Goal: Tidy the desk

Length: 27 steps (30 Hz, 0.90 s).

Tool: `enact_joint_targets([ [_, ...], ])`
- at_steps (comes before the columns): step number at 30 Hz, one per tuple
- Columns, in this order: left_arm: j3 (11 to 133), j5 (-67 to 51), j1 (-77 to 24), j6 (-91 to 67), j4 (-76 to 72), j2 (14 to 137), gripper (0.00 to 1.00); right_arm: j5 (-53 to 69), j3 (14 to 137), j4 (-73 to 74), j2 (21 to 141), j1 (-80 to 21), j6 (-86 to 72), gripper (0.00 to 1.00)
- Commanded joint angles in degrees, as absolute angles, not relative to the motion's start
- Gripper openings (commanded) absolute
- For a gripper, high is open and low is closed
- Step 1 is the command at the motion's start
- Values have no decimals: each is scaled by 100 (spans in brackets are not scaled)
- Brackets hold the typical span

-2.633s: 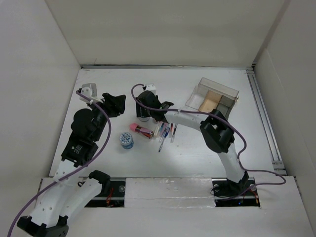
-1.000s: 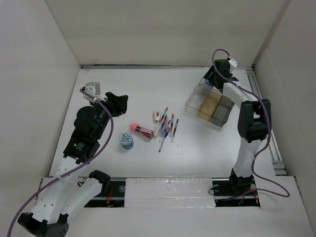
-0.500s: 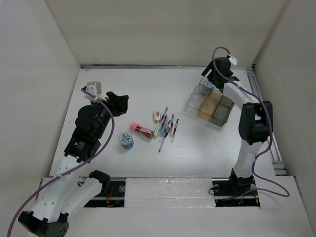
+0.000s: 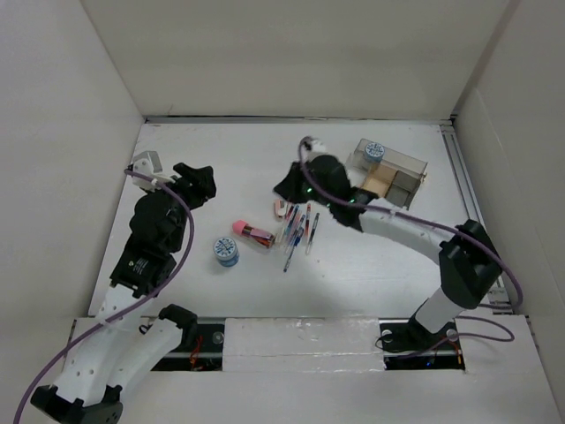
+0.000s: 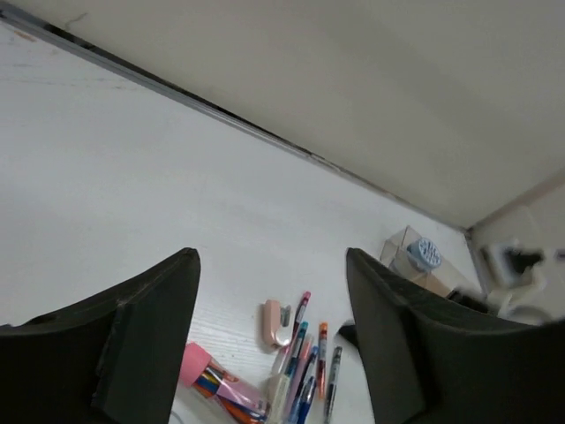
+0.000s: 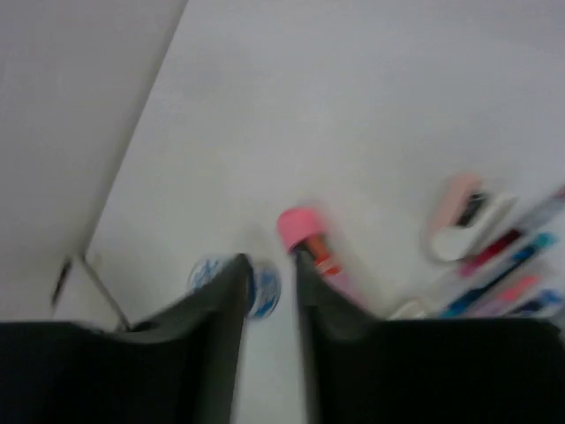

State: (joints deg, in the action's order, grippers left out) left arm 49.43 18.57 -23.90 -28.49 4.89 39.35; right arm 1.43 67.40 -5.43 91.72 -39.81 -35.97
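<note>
The right wrist view is motion-blurred, smearing the coloured pens (image 6: 508,265). Its dark fingers (image 6: 212,327) partly hide the small round blue-and-white container (image 6: 260,287).

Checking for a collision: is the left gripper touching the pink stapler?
Apart. The left wrist view shows the left gripper open, hovering above the desk, with the pink stapler lying farther off.

Setting: a lab test cell, not a home or office. White matte desk (image 4: 194,291) boxed in by plain white walls (image 4: 291,53) on three sides. Metal rail (image 4: 472,212) runs along the desk's right edge. Two white robot arms bolted at the near edge, with purple cables (image 4: 185,238) looped along them. Props are few: pens (image 4: 298,228), a clear compartment box (image 4: 393,168).
</note>
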Motion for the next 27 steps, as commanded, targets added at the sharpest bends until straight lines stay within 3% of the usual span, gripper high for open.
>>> enact_joint_targets([
  [1, 5045, 2705, -2364, -3172, 562, 3736, 65, 187, 6758, -844, 9237, -5156, -2894, 44],
  [5, 5019, 2988, -2364, -3278, 615, 3595, 72, 35, 6908, -712, 9632, -5967, -2655, 81],
  [7, 5036, 3137, -2364, -3313, 668, 3516, 72, -139, 7057, -703, 9974, -6213, -2628, 88],
  [16, 4948, 2998, -2364, -3226, 528, 3410, 71, -921, 8171, -291, 11239, -6591, -2505, 89],
  [27, 4948, 2953, -2364, -3199, 571, 3357, 70, -1256, 8700, -299, 12031, -6899, -2391, 90],
])
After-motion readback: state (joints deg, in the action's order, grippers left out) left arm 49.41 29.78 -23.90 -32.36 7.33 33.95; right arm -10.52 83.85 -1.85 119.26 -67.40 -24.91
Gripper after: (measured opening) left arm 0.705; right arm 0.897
